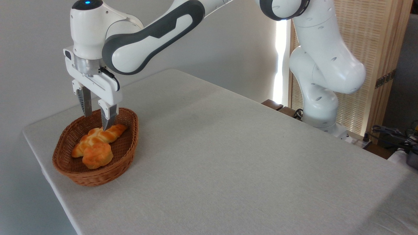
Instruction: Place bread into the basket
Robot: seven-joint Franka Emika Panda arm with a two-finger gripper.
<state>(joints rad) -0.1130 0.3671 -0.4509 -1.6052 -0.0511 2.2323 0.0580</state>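
Observation:
The long braided golden bread (109, 133) lies inside the oval brown wicker basket (129, 153) at the table's left end, slanting from lower left to upper right. My gripper (96, 122) hangs just above the loaf's upper half, open, one finger on each side of it and nothing held. The nearer fingertip (106, 125) overlaps the loaf in this view; I cannot tell whether it touches.
A small round knotted orange bun (97, 156) rests in the basket against the loaf's lower end. The basket sits near the table's left edge (39, 156). The robot base (321, 120) stands at the back right, with cables (392, 133) beyond it.

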